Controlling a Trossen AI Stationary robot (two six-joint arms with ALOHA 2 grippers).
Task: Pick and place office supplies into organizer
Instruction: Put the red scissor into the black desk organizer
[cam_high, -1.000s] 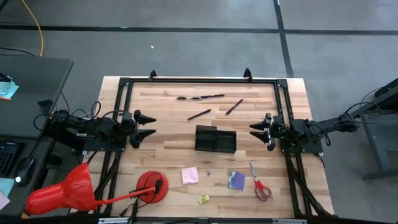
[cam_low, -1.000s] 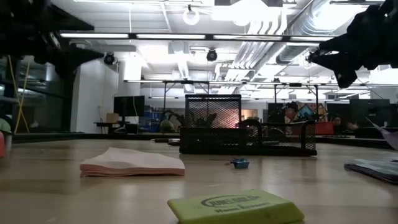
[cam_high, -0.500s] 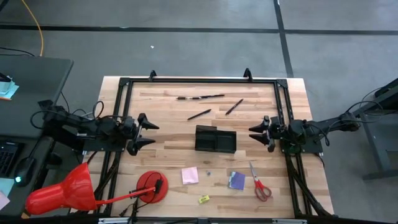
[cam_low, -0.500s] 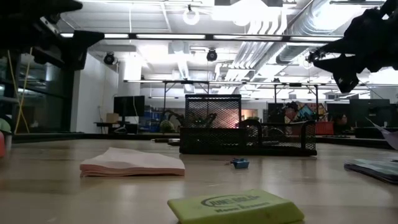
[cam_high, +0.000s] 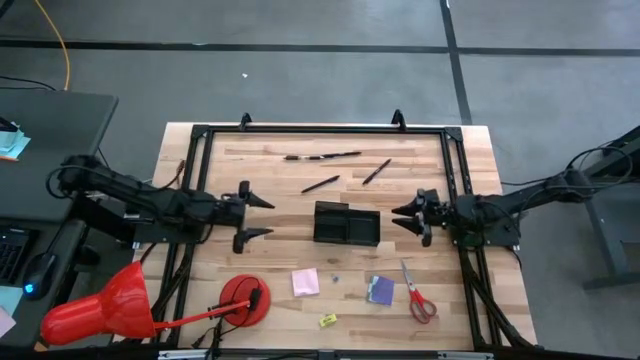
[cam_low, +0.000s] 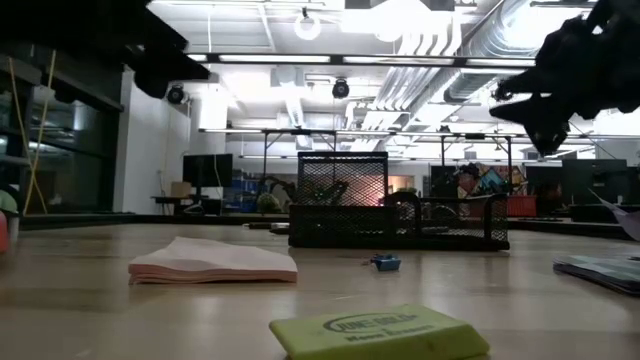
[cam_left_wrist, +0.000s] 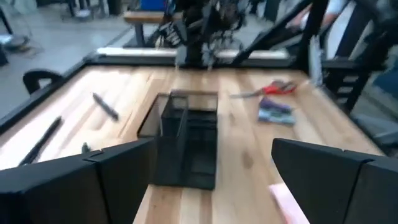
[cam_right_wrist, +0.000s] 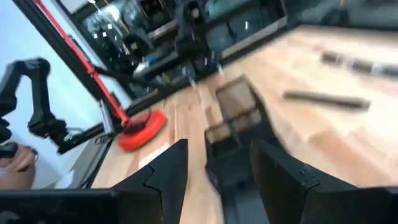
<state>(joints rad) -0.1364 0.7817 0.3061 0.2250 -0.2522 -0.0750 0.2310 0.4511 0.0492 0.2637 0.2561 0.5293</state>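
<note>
High view: I am holding both arms beside the black mesh organizer (cam_high: 347, 224) at mid-surface, left gripper (cam_high: 254, 218) and right gripper (cam_high: 408, 216) jaws spread and empty, ready to fetch the red-handled scissors (cam_high: 417, 296) near the front edge.

Tabletop (cam_high: 280, 290): pale wood, plank stripes. Organizer (cam_high: 346, 223): black; in low view, fine mesh pattern. Scissors (cam_high: 417, 294): red handles, grey blades. Sticky pad (cam_high: 305, 281): pink. Pad (cam_high: 380, 290) next to scissors: purple/blue. Eraser (cam_low: 380, 334): yellow-green w/ dark printed oval logo. Pens (cam_high: 322, 156): dark, thin. Tiny piece (cam_low: 384, 263): blue. Cone (cam_high: 100, 305) & disc (cam_high: 243, 301): bright red. Both arms, frame rails (cam_high: 320, 129): black. Floor (cam_high: 300, 70): grey w/ dark lines.
</note>
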